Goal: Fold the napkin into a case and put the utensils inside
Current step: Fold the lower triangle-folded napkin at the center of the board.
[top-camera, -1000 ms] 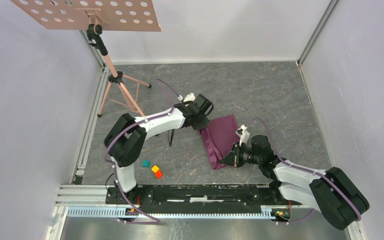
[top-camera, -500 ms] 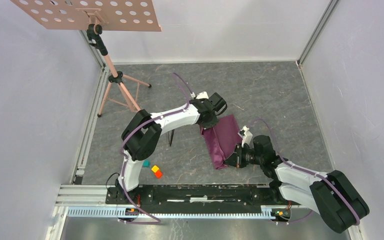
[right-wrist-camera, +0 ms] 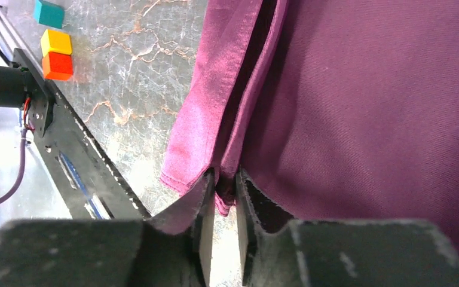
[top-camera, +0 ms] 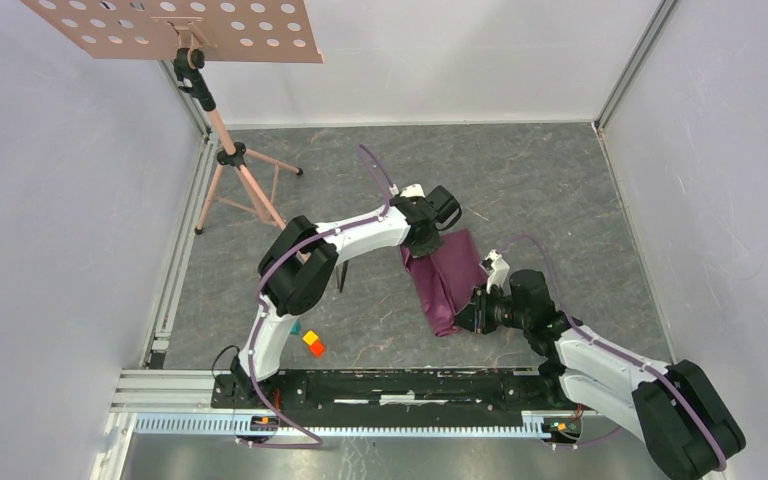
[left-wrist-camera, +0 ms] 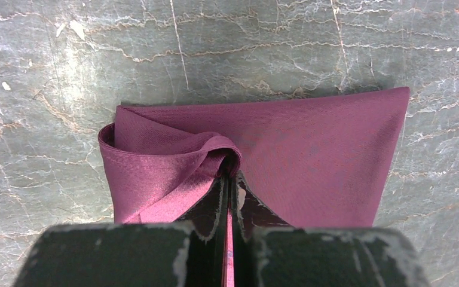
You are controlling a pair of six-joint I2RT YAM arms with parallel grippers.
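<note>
Pinching a bunched fold of the napkin (left-wrist-camera: 311, 155), the left gripper (left-wrist-camera: 228, 179) is clamped tight. The right gripper (right-wrist-camera: 225, 185) has its jaws slightly parted around the cloth's near hem. The napkin lies folded mid-table (top-camera: 560, 180). Only a dark sliver of one utensil (top-camera: 340, 280) shows beside the left arm (top-camera: 350, 232).

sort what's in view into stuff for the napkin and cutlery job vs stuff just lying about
For the job:
- napkin, plum cloth, partly folded
- slim dark utensil, left of the napkin, only partly visible

Just lying about:
- teal block
- yellow block
- orange block
- music stand, far left
</note>
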